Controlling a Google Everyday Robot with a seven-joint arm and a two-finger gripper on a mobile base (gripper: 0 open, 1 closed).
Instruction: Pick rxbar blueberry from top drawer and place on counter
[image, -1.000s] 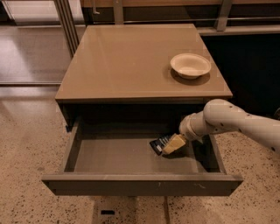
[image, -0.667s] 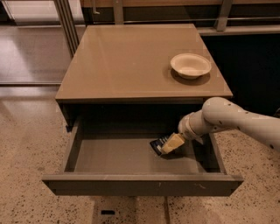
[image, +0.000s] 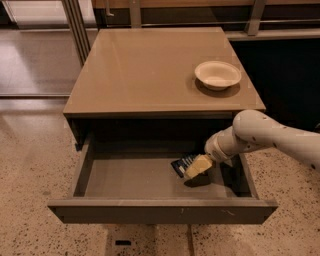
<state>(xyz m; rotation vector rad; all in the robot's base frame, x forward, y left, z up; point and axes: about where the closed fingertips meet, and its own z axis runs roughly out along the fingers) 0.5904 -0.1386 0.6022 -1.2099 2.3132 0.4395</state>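
A hall in a big office building, it seems — speckled stone floor (image: 30, 165) left of the gripper (image: 197, 166), metal posts (image: 76, 25) far behind it. The gripper hangs inside the open top drawer (image: 125, 177), a bowl (image: 217, 75) up behind it.

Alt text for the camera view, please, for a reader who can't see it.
The end effector reaches into the open top drawer, at the rxbar blueberry lying right of centre. A bowl sits on the counter above.
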